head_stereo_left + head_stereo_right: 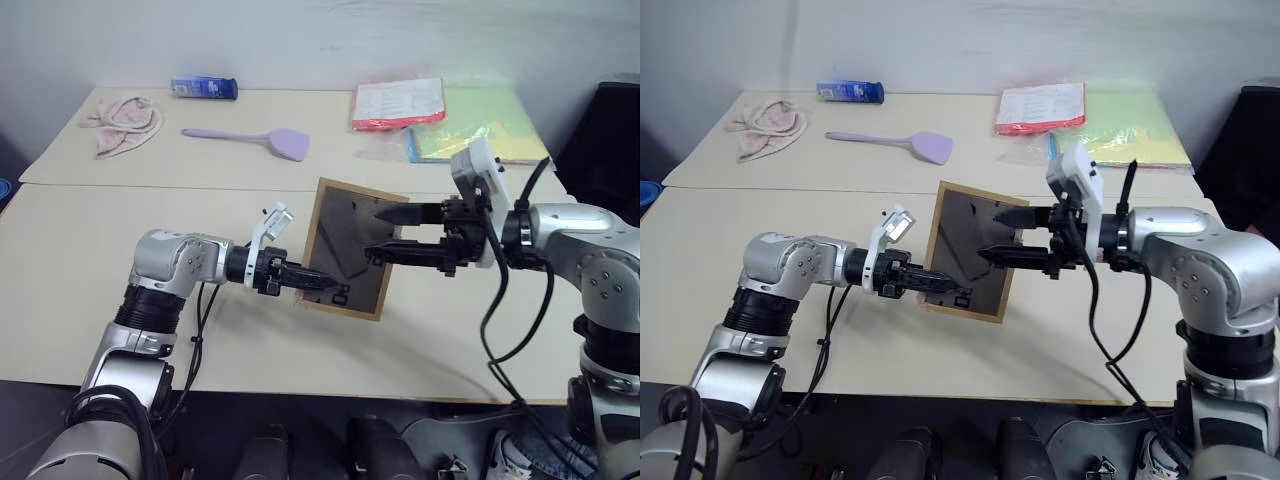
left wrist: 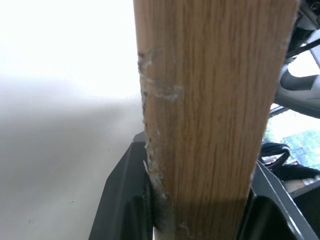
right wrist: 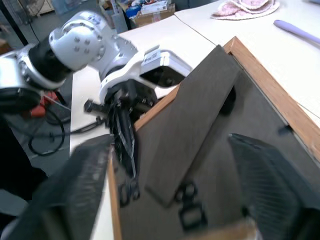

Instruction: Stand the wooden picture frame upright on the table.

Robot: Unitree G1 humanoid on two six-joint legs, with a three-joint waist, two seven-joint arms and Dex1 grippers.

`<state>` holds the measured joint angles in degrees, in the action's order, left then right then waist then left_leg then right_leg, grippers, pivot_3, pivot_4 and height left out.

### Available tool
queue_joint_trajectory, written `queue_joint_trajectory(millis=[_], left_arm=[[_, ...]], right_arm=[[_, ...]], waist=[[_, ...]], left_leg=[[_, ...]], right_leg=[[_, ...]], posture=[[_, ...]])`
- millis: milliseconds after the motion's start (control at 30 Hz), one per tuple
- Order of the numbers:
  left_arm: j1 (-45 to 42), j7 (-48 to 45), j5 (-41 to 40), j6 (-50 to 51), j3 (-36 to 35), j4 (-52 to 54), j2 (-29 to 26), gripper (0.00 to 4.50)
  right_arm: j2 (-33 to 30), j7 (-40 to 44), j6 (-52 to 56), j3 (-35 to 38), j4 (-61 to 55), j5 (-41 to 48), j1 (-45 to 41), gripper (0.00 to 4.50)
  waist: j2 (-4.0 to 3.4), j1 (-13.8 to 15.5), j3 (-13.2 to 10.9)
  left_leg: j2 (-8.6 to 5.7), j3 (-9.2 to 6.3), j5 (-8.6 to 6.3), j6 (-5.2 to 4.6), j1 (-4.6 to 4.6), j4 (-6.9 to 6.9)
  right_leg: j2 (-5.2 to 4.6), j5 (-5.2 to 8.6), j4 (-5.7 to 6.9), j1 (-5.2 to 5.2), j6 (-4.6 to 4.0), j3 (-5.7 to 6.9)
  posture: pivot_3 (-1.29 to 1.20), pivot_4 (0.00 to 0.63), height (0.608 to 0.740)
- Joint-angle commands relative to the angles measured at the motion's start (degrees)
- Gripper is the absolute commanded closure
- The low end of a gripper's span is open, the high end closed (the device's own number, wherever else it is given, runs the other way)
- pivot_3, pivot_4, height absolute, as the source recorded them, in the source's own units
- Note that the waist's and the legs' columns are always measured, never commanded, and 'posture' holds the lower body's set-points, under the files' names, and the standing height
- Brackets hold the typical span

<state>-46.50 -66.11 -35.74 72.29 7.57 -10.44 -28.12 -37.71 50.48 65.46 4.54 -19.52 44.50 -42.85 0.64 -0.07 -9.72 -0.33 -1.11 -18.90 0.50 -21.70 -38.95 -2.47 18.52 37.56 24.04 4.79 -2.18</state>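
L gripper (image 1: 318, 285) is clamped on the left edge of the wooden picture frame (image 1: 350, 248), which is tilted up w/ its dark back panel facing the robot, above the table (image 1: 80, 270). R gripper (image 1: 385, 232) has its fingers spread wide apart in front of the back panel, not gripping. Farther back: purple spatula (image 1: 262, 138), pink cloth (image 1: 122, 121), blue packet (image 1: 204, 88), red folder (image 1: 398, 103) & green folder (image 1: 500, 120).

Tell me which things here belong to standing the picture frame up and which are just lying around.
Part of the job:
- wooden picture frame, held tilted, dark back showing
- table it must stand on
- left end effector, shut on the frame's left edge
- right end effector, open at the frame's back

Just lying about:
- lilac spatula
- pink cloth
- blue packet
- red folder
- green folder
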Motion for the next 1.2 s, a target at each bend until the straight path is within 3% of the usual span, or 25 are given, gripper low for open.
queue_joint_trajectory(millis=[33, 100, 267, 467, 633, 733, 833, 967, 1067, 1200], left_arm=[[-2.17, -2.21, -2.82, -1.68, -0.66, 2.94, 0.38, 3.21], [-2.55, -1.9, -2.25, -2.31, 0.11, 3.25, 0.57, 3.21], [-3.45, 0.0, -0.27, -4.15, 1.25, 0.75, 1.39, 3.21], [-3.99, 0.09, 1.13, -6.69, 1.55, -3.65, 0.79, 3.21], [-4.64, -0.41, 1.03, -6.71, 0.92, -4.83, -0.3, 3.21], [-4.67, -0.57, -0.04, -5.38, 0.21, -4.07, -1.17, 3.21], [-4.47, -0.86, -0.55, -4.49, -0.2, -3.52, -2.13, 3.21], [-4.88, -1.4, -1.75, -2.26, -1.02, -3.34, -3.36, 3.21], [-5.29, -1.45, -2.8, -0.79, -1.36, -2.85, -3.52, 3.21], [-5.51, -1.13, -3.98, 0.91, -1.52, -1.96, -2.98, 3.21]], right_arm=[[0.42, -0.33, -1.14, -3.48, -0.97, -0.53, -1.48, 0.0], [1.23, -0.03, -1.21, -4.77, -1.8, 0.51, -1.97, 0.0], [0.72, 3.42, -1.54, -3.35, -5.4, 5.82, -1.58, 0.0], [-4.36, 5.39, -2.22, 0.57, -7.39, 9.08, 0.92, 0.0], [-12.72, 7.39, -13.28, -1.75, -9.45, -1.89, 7.69, 0.0], [-18.65, 8.32, -27.2, -3.1, -6.81, -14.61, 12.54, 0.0], [-22.17, 11.02, -38.41, -0.36, -4.65, -20.28, 17.26, 0.0], [-23.56, 7.23, -77.05, -1.03, 5.22, -40.04, 22.52, 0.0], [-17.72, -6.81, -102.58, -2.4, 16.07, -54.01, 18.16, 0.0], [-12.4, -22.2, -120.26, -4.56, 26.5, -71.35, 12.01, 0.0]], waist=[[0.0, -0.06, 0.0], [0.0, -0.06, 0.0], [0.01, -0.03, -0.01], [0.01, -0.03, -0.01], [0.06, -0.03, -0.04], [0.07, -0.06, -0.06], [0.1, 0.0, -0.08], [0.12, -0.1, -0.09], [0.19, -0.68, -0.15], [0.19, -1.42, -0.17]], left_leg=[[-0.01, 0.01, 0.0, 0.0, -0.1, -0.02], [-0.02, 0.01, 0.04, 0.0, -0.68, -0.21], [-0.02, 0.03, 0.05, 0.0, -0.72, -0.19], [-0.03, 0.03, 0.05, -0.02, -0.7, -0.19], [-0.03, 0.04, 0.05, -0.04, -0.7, -0.16], [-0.05, 0.12, 0.05, -0.05, -0.67, -0.16], [-0.06, 0.11, 0.05, -0.05, -0.67, -0.16], [-0.07, 0.18, 0.05, -0.05, -0.64, -0.17], [-0.04, 0.31, 0.07, -0.04, -0.49, -0.17], [-0.03, 0.32, 0.13, 0.07, -0.49, -0.17]], right_leg=[[0.0, 0.0, 0.02, 0.11, 0.01, -0.01], [0.0, -0.03, 0.34, 0.66, 0.05, -0.01], [0.01, -0.03, 0.3, 0.73, 0.05, -0.01], [0.01, -0.03, 0.21, 0.69, 0.05, 0.0], [0.03, -0.03, 0.18, 0.7, 0.05, -0.01], [0.04, -0.03, 0.19, 0.7, 0.05, -0.07], [0.06, -0.03, 0.18, 0.69, 0.05, -0.05], [0.09, -0.03, 0.18, 0.67, 0.05, -0.07], [0.17, -0.03, 0.27, 0.65, 0.06, -0.21], [0.17, -0.03, 0.37, 0.71, 0.06, -0.24]], posture=[[0.0, 0.15, 0.74], [0.0, 0.15, 0.74], [0.0, 0.15, 0.74], [0.0, 0.15, 0.74], [0.0, 0.15, 0.74], [0.0, 0.15, 0.74], [0.0, 0.15, 0.74], [0.0, 0.15, 0.74], [0.0, 0.15, 0.74], [0.0, 0.15, 0.74]])
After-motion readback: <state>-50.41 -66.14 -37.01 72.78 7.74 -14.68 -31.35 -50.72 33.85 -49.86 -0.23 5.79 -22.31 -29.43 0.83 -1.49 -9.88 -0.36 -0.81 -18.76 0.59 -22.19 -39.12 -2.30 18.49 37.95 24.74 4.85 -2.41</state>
